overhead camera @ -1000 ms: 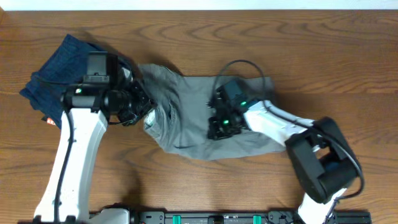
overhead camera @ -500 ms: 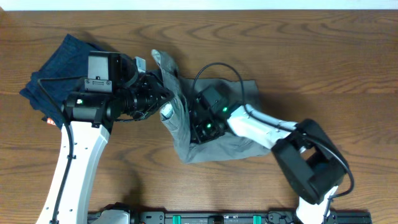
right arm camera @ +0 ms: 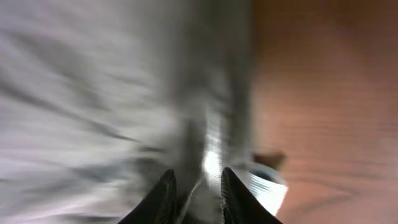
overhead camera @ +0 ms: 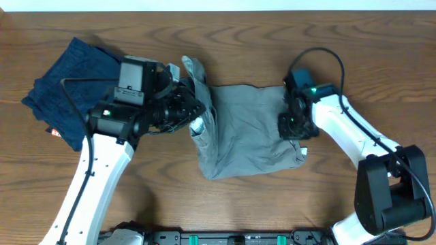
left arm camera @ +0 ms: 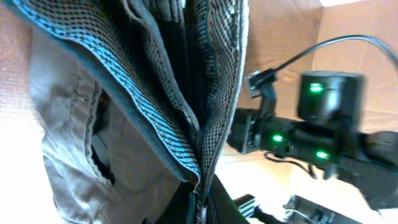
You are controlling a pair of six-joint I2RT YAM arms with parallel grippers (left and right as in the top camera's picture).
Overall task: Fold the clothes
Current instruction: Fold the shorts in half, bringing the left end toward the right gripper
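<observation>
— Wooden table (overhead camera: 272, 41), trousers (overhead camera: 245, 133) at centre: what changed?
— Right gripper (overhead camera: 294, 129), part open over them, swept out to three o'clock and stretched them flatter. Left gripper (overhead camera: 196, 116) pinches their nine o'clock edge. Folding looks possible now.

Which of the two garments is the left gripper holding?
The grey-olive trousers, pinched by the left gripper only; the dark blue garment lies apart, untouched.

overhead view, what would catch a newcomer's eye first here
The grey-olive trousers lie spread mid-picture between both arms: the left gripper pinches their raised waistband end, the right gripper is part open over the opposite edge. A dark navy garment sits bunched at the far left of the table.
</observation>
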